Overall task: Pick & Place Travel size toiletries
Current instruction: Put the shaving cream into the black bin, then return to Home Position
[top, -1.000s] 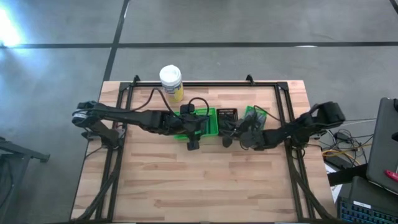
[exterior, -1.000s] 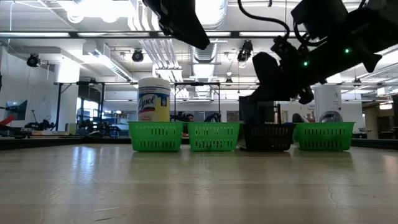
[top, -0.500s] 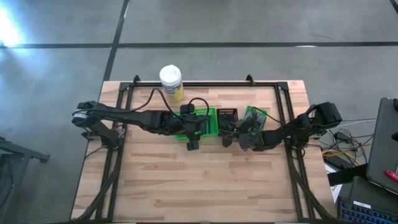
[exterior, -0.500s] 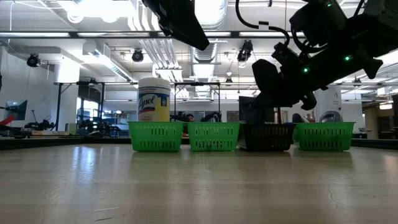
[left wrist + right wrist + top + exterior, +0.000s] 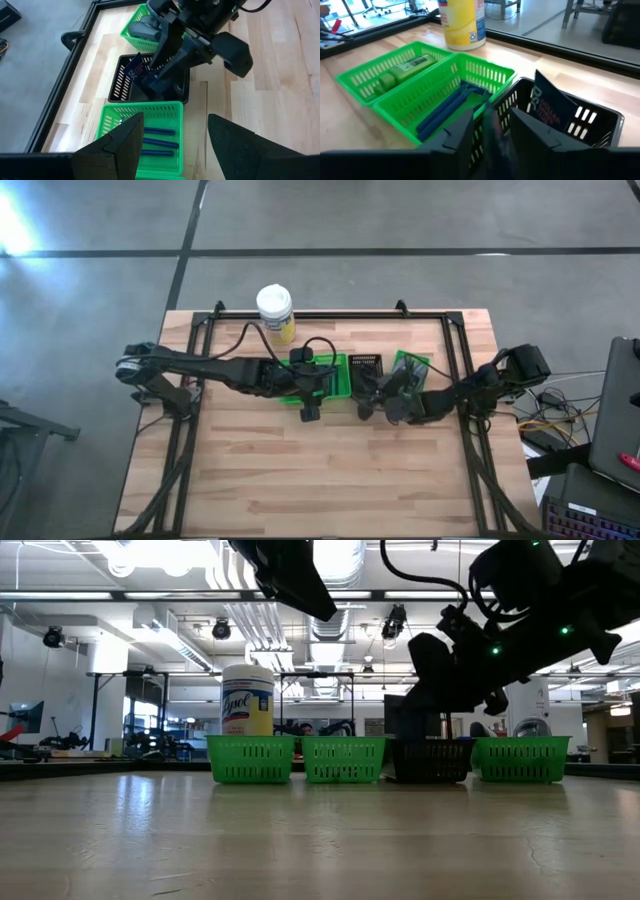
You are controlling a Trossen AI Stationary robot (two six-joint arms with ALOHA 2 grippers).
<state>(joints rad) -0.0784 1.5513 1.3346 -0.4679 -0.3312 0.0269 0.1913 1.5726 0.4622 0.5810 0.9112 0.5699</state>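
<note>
Four small baskets stand in a row at the table's far middle. One green basket point(image 5: 360, 82) holds green bottles point(image 5: 402, 70). The green basket beside it point(image 5: 107, 132) has dark blue sticks point(image 5: 157, 142) lying on its floor. The black basket point(image 5: 120, 82) holds a dark blue packet point(image 5: 136, 72) leaning on its wall. The far green basket point(image 5: 131, 22) holds grey tubes point(image 5: 147, 27). My left gripper point(image 5: 175, 130) hovers open over the stick basket. My right gripper point(image 5: 492, 125) is above the black basket, opening to let go of a thin dark item point(image 5: 495, 142). My right gripper is releasing the thin dark item point(image 5: 154, 80) from between its two fingers point(image 5: 162, 50), slanting down from the table's right over the black basket. The item is clear of the table. Which part of it the fingers are on cannot be told.
A big white-lidded jar with a yellow label point(image 5: 275, 310) stands behind the baskets on the table's far left side. A black frame point(image 5: 330, 315) runs round the table. The near half of the wooden top point(image 5: 330, 480) carries nothing.
</note>
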